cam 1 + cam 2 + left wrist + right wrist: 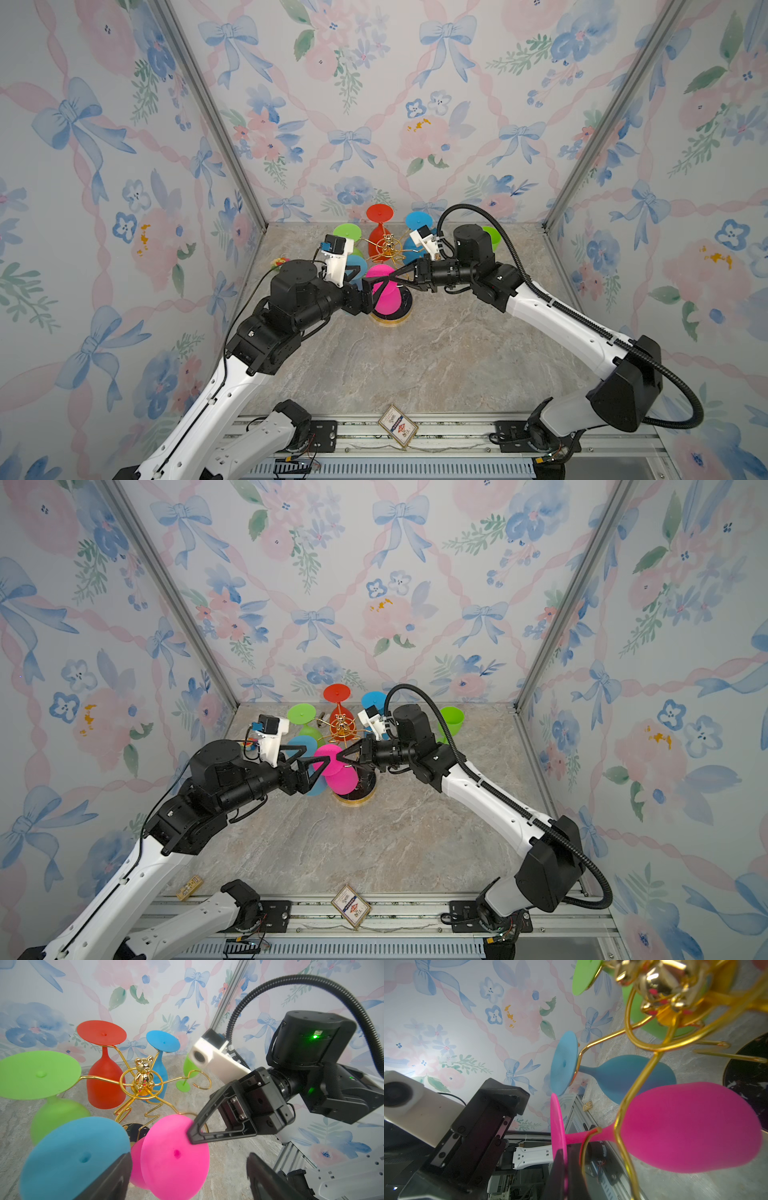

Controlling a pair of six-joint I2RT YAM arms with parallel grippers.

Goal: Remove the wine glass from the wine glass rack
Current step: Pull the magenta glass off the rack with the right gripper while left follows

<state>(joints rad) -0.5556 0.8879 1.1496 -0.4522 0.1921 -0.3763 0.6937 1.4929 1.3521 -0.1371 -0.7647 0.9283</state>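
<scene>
Wrist view alone shows right tool (565, 1165) clamping wine glass (685, 1126); left tool (189, 1157) apart.

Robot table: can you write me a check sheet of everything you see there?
Surface: grey marbled tabletop, no spills seen.
Job's things: wine glass rack holds five hanging glasses, including the pink wine glass; a green wine glass stands off it.
Clutter: card box at the front edge.
End effectors: left end effector open by the pink foot; right end effector shut on its rim.
Cables: black ribbed hose loops off the right arm.
Surroundings: flower-and-bow wallpaper; metal rail in front.
</scene>
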